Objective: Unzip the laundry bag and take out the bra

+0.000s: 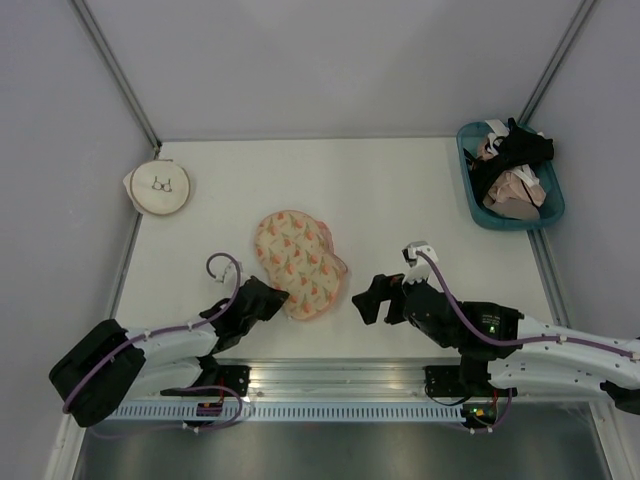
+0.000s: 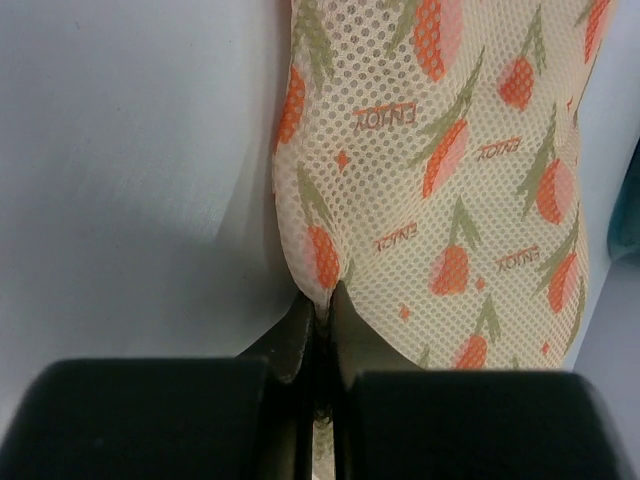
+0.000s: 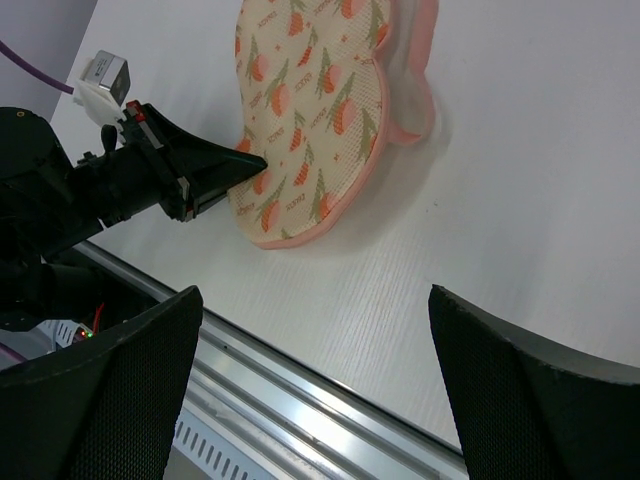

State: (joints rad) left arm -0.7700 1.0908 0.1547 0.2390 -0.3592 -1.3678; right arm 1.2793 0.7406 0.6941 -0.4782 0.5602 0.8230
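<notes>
left gripper [image 2: 322,312]: squeezed tight on the edge of the laundry bag [image 1: 298,262] | right gripper [image 1: 368,300]: fingers wide apart, near the bag, holding nothing

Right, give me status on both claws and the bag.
Left claw shut on laundry bag, near edge. Right claw open, off the bag. Bra not visible. Nothing blocking.

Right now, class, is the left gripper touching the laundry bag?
Touching. The left wrist view shows the left gripper pinched shut on the near edge of the laundry bag, with mesh caught between its fingers.
</notes>
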